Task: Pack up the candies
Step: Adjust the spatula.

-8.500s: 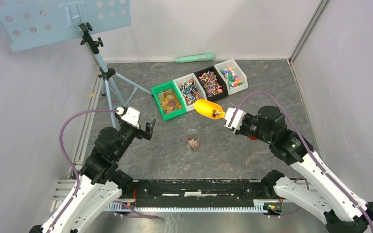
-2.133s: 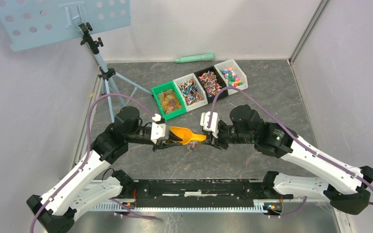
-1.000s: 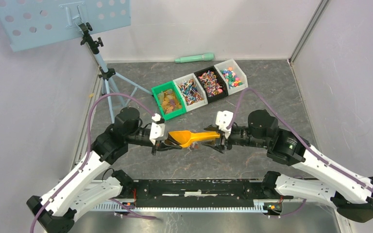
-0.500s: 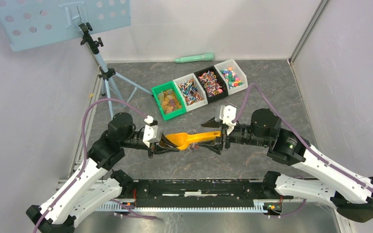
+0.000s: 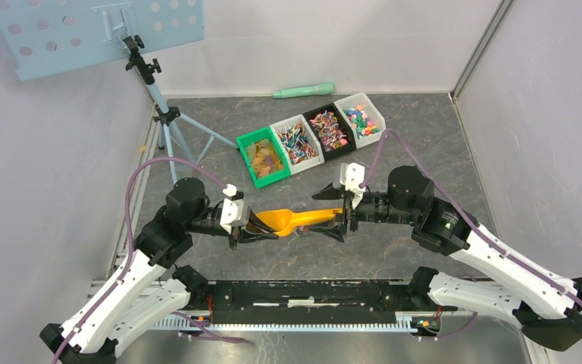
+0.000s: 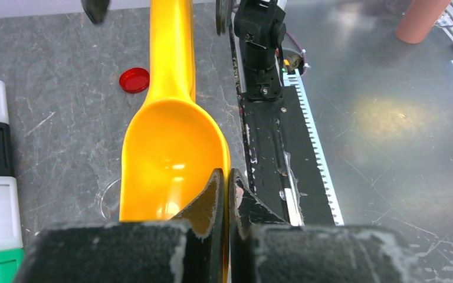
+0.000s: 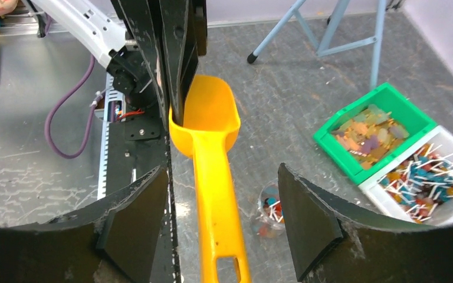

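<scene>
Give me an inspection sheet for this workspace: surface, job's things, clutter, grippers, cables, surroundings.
Surface: dark grey table, scuffed.
Job's things: candies sorted in four bins; more in a clear cup below the yellow scoop, whose bowl is empty.
Clutter: red lid; mint-green cylinder by the far wall.
Grippers: left gripper shut on the scoop's bowl rim; right gripper open, straddling its handle.
Cables: purple cables loop over both arms; no snag seen.
Surroundings: white walls; tripod holding a blue perforated plate.
</scene>
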### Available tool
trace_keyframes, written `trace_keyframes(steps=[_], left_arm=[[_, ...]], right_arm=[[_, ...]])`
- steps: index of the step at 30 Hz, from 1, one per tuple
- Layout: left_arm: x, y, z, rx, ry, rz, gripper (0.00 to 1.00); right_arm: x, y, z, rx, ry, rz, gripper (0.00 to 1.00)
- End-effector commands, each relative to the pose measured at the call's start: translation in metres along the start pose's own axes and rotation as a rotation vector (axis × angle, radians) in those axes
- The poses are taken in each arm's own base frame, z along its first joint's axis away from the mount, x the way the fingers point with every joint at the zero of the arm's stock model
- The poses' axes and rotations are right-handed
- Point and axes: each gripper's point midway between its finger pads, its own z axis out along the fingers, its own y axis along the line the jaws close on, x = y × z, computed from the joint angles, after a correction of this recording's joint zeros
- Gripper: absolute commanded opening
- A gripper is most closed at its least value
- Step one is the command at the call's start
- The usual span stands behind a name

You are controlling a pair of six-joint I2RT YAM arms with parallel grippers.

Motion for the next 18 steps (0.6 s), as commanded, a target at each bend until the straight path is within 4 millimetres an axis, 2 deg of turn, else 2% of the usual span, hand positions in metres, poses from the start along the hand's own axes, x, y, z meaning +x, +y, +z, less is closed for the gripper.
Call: trace_keyframes(steps=[1, 7, 9, 10, 14, 18], left_arm=[[-0.017, 0.005, -0.001, -0.022, -0.064, 0.078, 0.02], [-0.02, 0.003, 0.0, -0.012, -0.085, 0.084, 0.02], [-0.019, 0.003, 0.001, -0.008, -0.083, 0.081, 0.02], [-0.019, 0.003, 0.001, -0.007, -0.083, 0.081, 0.02], [-0.015, 0.003, 0.002, -0.002, -0.081, 0.076, 0.02], [-0.015, 0.003, 0.003, 0.004, -0.083, 0.076, 0.02]], right_arm=[[0.003, 0.005, 0.002, -0.039, -0.049, 0.028, 0.74], [0.005, 0.008, 0.003, -0.076, -0.074, 0.044, 0.63], [0.003, 0.01, 0.002, -0.088, -0.09, 0.034, 0.54], [0.001, 0.011, 0.001, -0.092, -0.101, 0.031, 0.53], [-0.002, 0.015, -0.001, -0.109, -0.126, 0.037, 0.63], [-0.002, 0.016, -0.003, -0.113, -0.132, 0.041, 0.59]])
